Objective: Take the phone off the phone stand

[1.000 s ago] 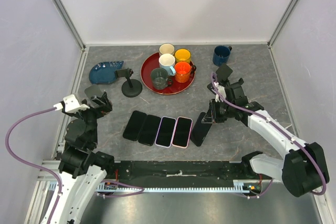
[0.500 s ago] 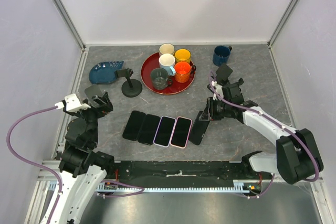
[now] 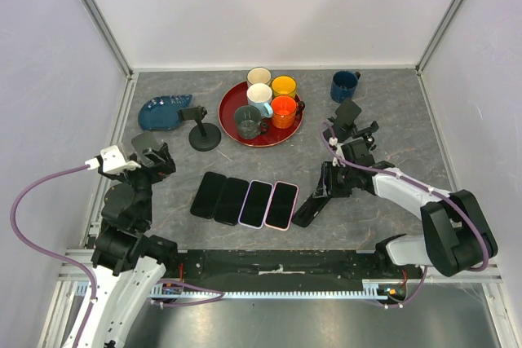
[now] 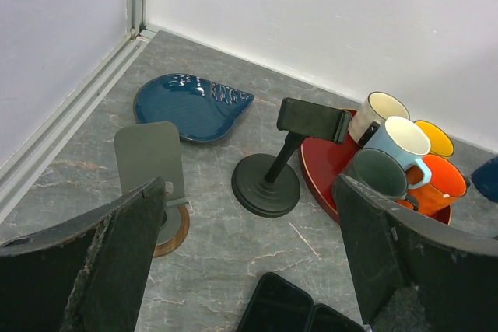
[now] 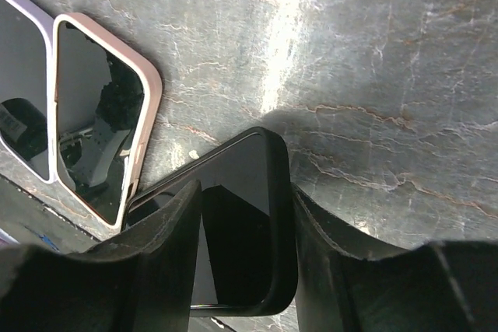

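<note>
The left end effector [image 4: 249, 254] is hovering with its fingers spread wide apart, while the right arm is stretching inward, its end effector [image 3: 328, 183] tilting downward and releasing a black phone [image 5: 243, 180] from between its fingers.

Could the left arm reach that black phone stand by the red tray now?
Probably yes: the left gripper is open and empty, and only bare table lies between it and the black round-based phone stand.
</note>
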